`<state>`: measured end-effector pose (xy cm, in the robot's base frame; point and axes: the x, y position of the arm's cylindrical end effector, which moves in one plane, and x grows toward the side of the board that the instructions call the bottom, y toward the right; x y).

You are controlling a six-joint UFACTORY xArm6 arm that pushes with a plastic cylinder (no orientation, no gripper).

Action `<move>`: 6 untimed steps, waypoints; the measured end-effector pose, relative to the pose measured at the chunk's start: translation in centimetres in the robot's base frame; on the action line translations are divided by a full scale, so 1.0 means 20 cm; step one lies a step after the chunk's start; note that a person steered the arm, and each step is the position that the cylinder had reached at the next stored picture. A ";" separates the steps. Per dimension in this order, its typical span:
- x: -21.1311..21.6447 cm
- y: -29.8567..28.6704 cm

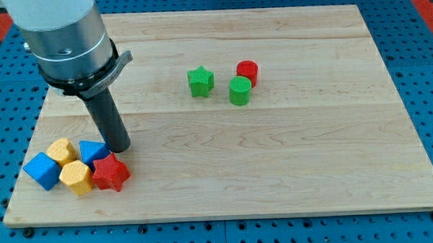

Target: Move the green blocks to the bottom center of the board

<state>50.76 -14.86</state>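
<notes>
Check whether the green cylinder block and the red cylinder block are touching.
Cannot tell. In the camera view the green cylinder block overlaps the lower left edge of the red cylinder block, so no gap shows, yet contact is not plain either.

The arm's grey housing (58, 33) is cut off by the view's top edge. The red cylinder (248, 70) sits partly hidden behind the green cylinder (239, 90). The blue triangular block (92, 151) is partly covered by the rod.
</notes>
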 end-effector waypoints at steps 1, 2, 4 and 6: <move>0.00 0.01; 0.00 0.01; -0.04 0.01; -0.48 0.07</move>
<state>41.20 -13.42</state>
